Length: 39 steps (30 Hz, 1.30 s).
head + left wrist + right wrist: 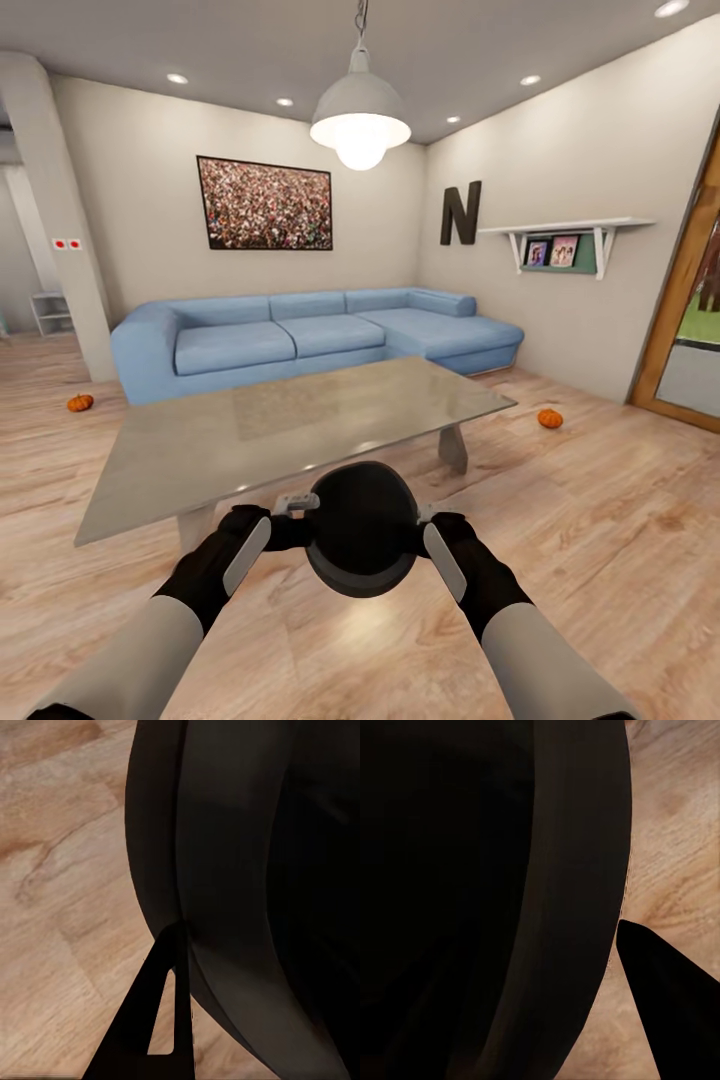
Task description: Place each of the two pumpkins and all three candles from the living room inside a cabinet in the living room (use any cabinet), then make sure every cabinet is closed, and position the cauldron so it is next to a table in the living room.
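A living room with pale wood plank floor (pixel 620 540) spreads out ahead, a blue corner sofa (pixel 300 340) along the far wall and wide bare floor to either side of the table (pixel 280 430), whose glossy grey top runs its long axis left to right, near edge just beyond the arms. One pumpkin (pixel 80 402) sits on the floor at the far left by the sofa's end, another (pixel 550 418) on the floor at the right past the table's corner. The cauldron (pixel 362 530) hangs above the floor just short of the table's near edge, mouth tipped toward the camera. The left gripper (pixel 296 512) and right gripper (pixel 432 520) press its opposite sides; whether each clamps the rim I cannot tell.
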### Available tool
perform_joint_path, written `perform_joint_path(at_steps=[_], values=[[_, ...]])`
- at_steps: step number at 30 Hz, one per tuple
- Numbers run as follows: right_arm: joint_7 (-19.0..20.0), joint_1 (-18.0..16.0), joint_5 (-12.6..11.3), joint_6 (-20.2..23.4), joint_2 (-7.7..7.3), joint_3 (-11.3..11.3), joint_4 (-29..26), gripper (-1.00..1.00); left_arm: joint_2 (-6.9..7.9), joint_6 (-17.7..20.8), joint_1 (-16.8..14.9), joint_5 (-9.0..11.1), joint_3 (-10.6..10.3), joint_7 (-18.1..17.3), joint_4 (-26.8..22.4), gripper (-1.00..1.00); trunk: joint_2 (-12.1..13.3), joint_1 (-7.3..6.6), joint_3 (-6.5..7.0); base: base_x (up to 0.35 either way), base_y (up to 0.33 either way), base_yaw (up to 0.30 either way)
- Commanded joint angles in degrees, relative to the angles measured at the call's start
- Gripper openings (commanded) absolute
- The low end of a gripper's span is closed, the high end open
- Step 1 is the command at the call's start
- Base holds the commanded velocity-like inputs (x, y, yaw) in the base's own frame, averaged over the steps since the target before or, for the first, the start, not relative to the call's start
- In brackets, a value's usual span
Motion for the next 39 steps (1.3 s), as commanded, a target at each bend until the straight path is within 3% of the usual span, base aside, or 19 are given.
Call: perform_joint_path(at_steps=[1, 16, 39], values=[[-0.36, -0.06, -2.34, -0.43, -0.08, 4.68, 0.02, -1.0, 0.07, 0.11, -0.04, 2.09, -0.75, 0.3, -0.06, -1.0, -0.04, -0.03, -0.13, 0.0, 0.0, 0.15], [-0.36, -0.06, -2.29, -0.46, -0.08, 4.72, 0.02, -1.0, 0.07, 0.11, -0.08, 2.12, -0.73, 0.31, -0.06, -1.0, -0.04, -0.03, -1.25, 0.0, 0.0, 0.143], [-0.27, -0.06, -2.25, -0.59, -0.17, 4.84, 0.02, -1.0, 0.07, 0.11, -0.09, 2.09, -0.84, 0.35, 0.02, -1.0, -0.04, -0.03, -1.36, 0.0, 0.0, 0.009]])
